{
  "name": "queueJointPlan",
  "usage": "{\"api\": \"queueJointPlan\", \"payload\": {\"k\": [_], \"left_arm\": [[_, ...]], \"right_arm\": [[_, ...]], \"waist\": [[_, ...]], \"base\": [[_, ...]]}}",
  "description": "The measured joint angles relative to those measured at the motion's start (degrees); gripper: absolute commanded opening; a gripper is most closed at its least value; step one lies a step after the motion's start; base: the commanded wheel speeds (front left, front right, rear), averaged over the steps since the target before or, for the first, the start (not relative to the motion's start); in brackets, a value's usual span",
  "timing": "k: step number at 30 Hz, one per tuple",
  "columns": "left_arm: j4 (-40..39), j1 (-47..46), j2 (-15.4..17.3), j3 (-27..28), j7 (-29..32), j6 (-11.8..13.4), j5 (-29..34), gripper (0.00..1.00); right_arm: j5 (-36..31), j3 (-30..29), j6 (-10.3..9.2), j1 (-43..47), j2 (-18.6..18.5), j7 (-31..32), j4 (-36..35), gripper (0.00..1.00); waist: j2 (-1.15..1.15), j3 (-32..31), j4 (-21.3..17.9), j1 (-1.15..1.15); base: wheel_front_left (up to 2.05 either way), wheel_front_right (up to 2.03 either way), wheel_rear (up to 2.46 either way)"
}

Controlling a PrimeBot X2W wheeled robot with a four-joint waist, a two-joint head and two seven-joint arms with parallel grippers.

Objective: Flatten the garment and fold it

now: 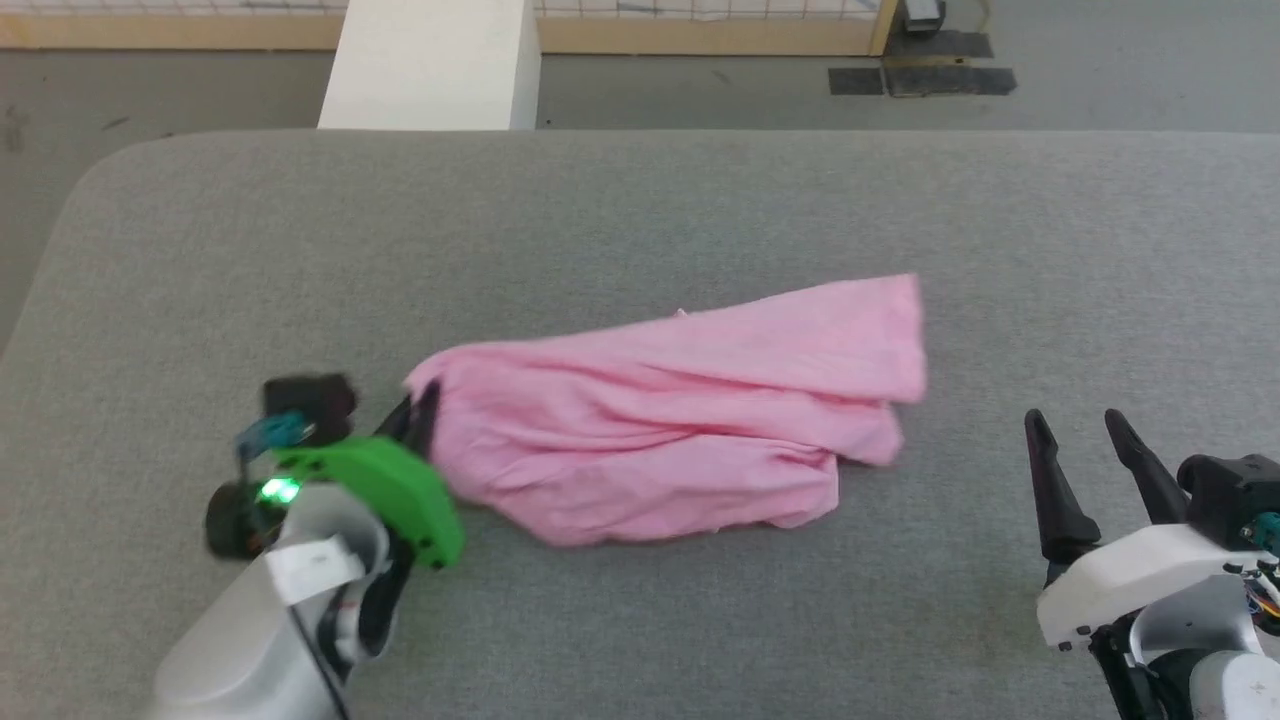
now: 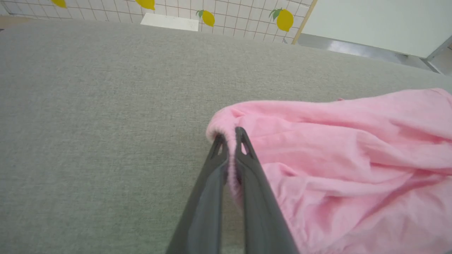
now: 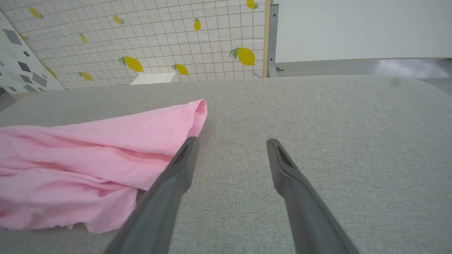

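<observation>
- My left gripper (image 2: 229, 135) is pinched shut on the rolled edge of the garment (image 2: 353, 158). Only a thin lip of pink cloth sits between the fingers, close to their tips.
- From those tips the garment (image 1: 680, 420) runs away toward my right gripper (image 1: 1075, 430), bunched in overlapping layers on the grey padded surface (image 1: 640, 200).
- The right gripper (image 3: 233, 143) has its fingers spread wide and carries nothing. The garment's (image 3: 88, 158) loose end lies just beside its inner finger, and I judge the two are not touching.
- The bite looks shallow, so I expect a sharp tug could let the hem slide out.
- I cannot tell how many layers the left fingers have caught. If more than one, a lift would haul the whole bundle instead of opening it.
- If I drag from this one end, the thin fabric may catch on the textured surface and crumple further. The opposite end needs a hold first.
- If the right fingers come in low, they could shove the fold ahead rather than close around it.
- Beyond both grippers, past the surface's far edge, stand a white block (image 1: 430, 65) and a lemon-patterned wall (image 3: 159, 35), well apart from the work.
- Nothing lies between the right gripper and the cloth.
</observation>
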Motion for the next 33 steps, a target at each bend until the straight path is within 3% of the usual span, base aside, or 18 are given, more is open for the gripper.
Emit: {"api": "queueJointPlan", "payload": {"k": [3,4,5,6,10,12,14,18,23,28,29,30,31,32,33], "left_arm": [[0.68,2.07,0.57,1.66,-0.93,0.38,-2.15,0.0],[0.76,2.6,0.46,2.2,-1.36,0.51,-2.85,0.21],[0.8,3.11,0.3,2.75,-2.03,0.48,-3.44,0.93],[0.8,3.57,0.12,3.26,-2.78,0.45,-4.03,1.0],[0.43,5.27,-0.33,5.06,-7.01,0.4,-4.75,1.0],[-0.9,6.2,-0.71,7.46,-9.49,1.64,-3.16,1.0],[-3.3,7.05,-1.36,10.61,-10.01,2.6,-0.2,1.0],[-12.83,10.23,-5.77,21.11,-10.26,3.16,11.33,1.0],[-18.33,14.75,-12.85,28.05,-10.26,0.01,21.47,1.0],[-18.42,15.35,-17.19,31.99,-10.27,-4.22,26.26,1.0],[-18.27,15.4,-17.85,32.66,-10.26,-5.05,26.93,1.0],[-18.06,15.43,-18.41,33.42,-10.26,-5.75,27.35,1.0],[-17.85,15.44,-18.8,34.03,-10.26,-6.26,27.57,1.0],[-17.58,15.46,-19.17,34.74,-10.26,-6.88,27.84,1.0],[-17.29,15.46,-19.52,35.34,-10.26,-7.43,28.32,1.0]], "right_arm": [[0.0,0.23,0.0,-0.03,-0.01,0.36,-0.14,1.0],[0.0,0.34,0.0,-0.06,0.0,0.43,-0.13,1.0],[-0.02,0.55,0.0,-0.12,-0.01,0.46,-0.1,1.0],[-0.03,0.77,0.0,-0.18,-0.01,0.53,-0.09,1.0],[-0.34,2.09,0.0,-0.4,-0.01,0.93,-0.02,1.0],[-0.67,3.44,0.0,-0.97,-0.01,1.24,0.23,1.0],[-0.67,4.76,0.0,-1.72,-0.01,2.12,0.92,1.0],[0.03,7.31,0.0,-4.21,0.01,6.09,4.49,1.0],[2.33,9.87,0.0,-9.91,-0.14,10.53,10.55,1.0],[3.25,11.24,-0.01,-13.12,-0.56,12.77,14.48,1.0],[3.47,11.51,-0.01,-13.58,-0.63,12.69,14.73,0.95],[3.56,11.76,-0.01,-13.88,-0.7,12.58,14.9,0.78],[3.59,11.9,0.0,-14.02,-0.78,12.51,14.96,0.49],[3.6,12.28,-0.01,-14.06,-0.97,12.36,14.91,0.29],[3.57,12.71,0.0,-14.06,-1.38,11.81,14.79,0.19]], "waist": [[0.0,0.47,0.85,0.0],[0.0,0.63,1.15,0.0],[0.0,0.76,1.44,0.0],[0.0,0.84,1.7,0.0],[0.0,0.93,2.36,0.0],[0.0,0.83,2.57,0.0],[0.0,0.81,2.8,0.0],[0.0,1.4,3.41,0.0],[0.0,2.85,4.34,0.0],[0.0,4.02,5.65,0.0],[0.0,4.22,5.92,0.0],[0.0,4.37,6.17,0.0],[0.0,4.48,6.33,0.0],[0.0,4.58,6.48,0.0],[0.0,4.59,6.58,0.0]], "base": [[0.0,0.0,0.0],[0.0,0.0,0.0],[0.0,0.0,0.0],[0.0,0.0,0.0],[0.0,0.0,0.0],[0.0,0.0,0.0],[0.0,0.0,0.0],[0.0,0.0,0.0],[0.0,0.0,0.0],[0.0,0.0,0.0],[0.0,0.0,0.0],[0.0,0.0,0.0],[0.0,0.0,0.0],[0.0,0.0,0.0],[0.0,0.0,0.0]]}}
